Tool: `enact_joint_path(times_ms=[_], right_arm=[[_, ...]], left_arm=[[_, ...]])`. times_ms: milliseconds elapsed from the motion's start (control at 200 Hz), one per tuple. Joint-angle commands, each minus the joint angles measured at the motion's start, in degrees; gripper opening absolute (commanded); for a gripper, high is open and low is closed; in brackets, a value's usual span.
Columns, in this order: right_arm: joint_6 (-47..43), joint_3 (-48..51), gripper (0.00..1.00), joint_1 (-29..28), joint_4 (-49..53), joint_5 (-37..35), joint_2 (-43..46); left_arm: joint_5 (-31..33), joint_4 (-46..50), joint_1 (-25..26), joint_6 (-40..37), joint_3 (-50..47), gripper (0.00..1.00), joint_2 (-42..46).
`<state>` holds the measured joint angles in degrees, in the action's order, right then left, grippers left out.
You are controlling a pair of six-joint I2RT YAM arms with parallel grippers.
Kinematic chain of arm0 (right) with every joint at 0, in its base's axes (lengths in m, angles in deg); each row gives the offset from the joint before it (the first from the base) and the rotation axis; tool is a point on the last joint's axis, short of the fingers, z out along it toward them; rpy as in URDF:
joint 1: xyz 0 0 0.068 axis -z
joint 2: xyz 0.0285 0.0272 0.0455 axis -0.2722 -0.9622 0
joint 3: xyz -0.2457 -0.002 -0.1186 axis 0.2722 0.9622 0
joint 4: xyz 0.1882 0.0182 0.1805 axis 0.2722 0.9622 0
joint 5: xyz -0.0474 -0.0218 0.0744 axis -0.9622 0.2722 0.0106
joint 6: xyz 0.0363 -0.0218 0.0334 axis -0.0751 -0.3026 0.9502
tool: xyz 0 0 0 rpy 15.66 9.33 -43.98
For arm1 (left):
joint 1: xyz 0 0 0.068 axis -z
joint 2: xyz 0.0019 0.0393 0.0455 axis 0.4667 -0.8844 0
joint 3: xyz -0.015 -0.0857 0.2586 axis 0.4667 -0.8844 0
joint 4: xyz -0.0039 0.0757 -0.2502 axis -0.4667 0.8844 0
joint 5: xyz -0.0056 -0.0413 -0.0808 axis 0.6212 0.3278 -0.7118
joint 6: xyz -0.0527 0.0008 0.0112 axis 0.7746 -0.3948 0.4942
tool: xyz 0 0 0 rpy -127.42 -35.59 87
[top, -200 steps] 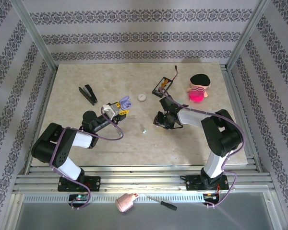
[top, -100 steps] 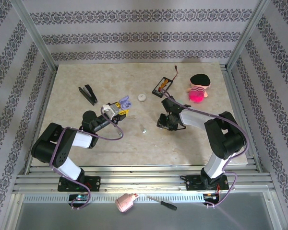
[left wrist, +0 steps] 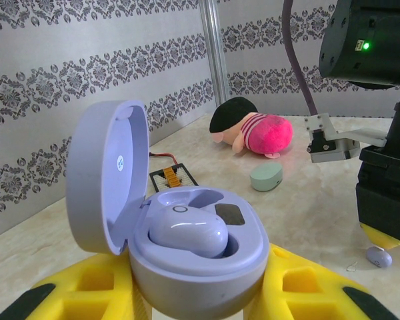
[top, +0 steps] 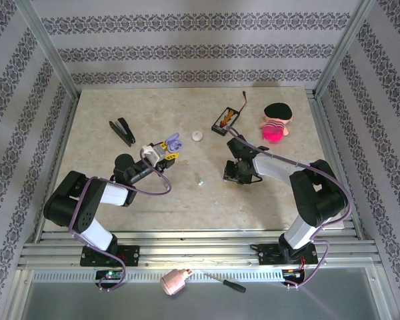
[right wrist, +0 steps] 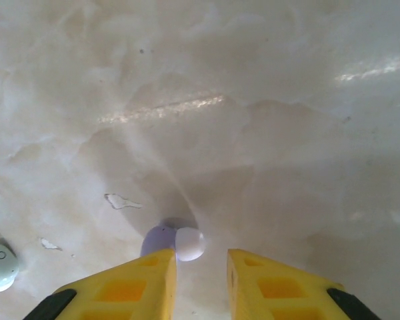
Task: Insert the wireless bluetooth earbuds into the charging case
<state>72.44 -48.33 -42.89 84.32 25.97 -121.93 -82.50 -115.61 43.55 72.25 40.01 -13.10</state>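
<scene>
Nearest, the left end effector (left wrist: pixel 190 297) has its yellow fingers closed on the lavender charging case (left wrist: pixel 200 267), whose lid stands hinged up. A seated earbud (left wrist: pixel 187 230) rests in one well of the case. Beyond it, the right end effector (right wrist: pixel 201 257) is low over the worktop (right wrist: pixel 253 100), fingers slightly parted. A loose earbud (right wrist: pixel 179 242) lies on the worktop just ahead of one fingertip. Farther off lie a mint-green oval piece (left wrist: pixel 265 177), a black battery holder (left wrist: pixel 173 179) and a plush doll (left wrist: pixel 253 130).
</scene>
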Motion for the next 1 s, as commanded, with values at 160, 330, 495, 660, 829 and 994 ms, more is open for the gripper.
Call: enact_joint_path(times_ms=[160, 330, 495, 660, 829, 994], right_arm=[[-1.9, -0.5, 0.26, 0.6, 2.3, -3.1, 0.9], [-6.0, -3.8, 0.30, -2.1, 3.1, -4.6, 2.0], [-11.0, -7.2, 0.34, -1.9, 2.1, -3.0, -1.8], [-12.0, -10.5, 0.41, -0.6, 0.6, 3.2, -7.2], [-11.8, -9.2, 0.41, -0.5, 0.4, 4.8, -8.2], [-10.6, -5.3, 0.41, -0.6, -0.2, 6.2, -5.9]], left_arm=[[-0.5, -1.0, -0.5, 0.1, -0.1, 0.15, 0.3], [-0.1, -0.6, -0.5, -0.4, -0.1, 0.15, 0.3], [-0.1, -2.0, -0.5, 0.2, -0.3, 0.15, -0.3], [-0.3, -2.4, -0.5, 0.6, -0.6, 0.15, -0.4], [-0.1, -1.6, -0.5, 0.3, -0.8, 0.15, 0.5], [-0.5, -2.7, -0.5, 0.7, -0.8, 0.15, 0.0]])
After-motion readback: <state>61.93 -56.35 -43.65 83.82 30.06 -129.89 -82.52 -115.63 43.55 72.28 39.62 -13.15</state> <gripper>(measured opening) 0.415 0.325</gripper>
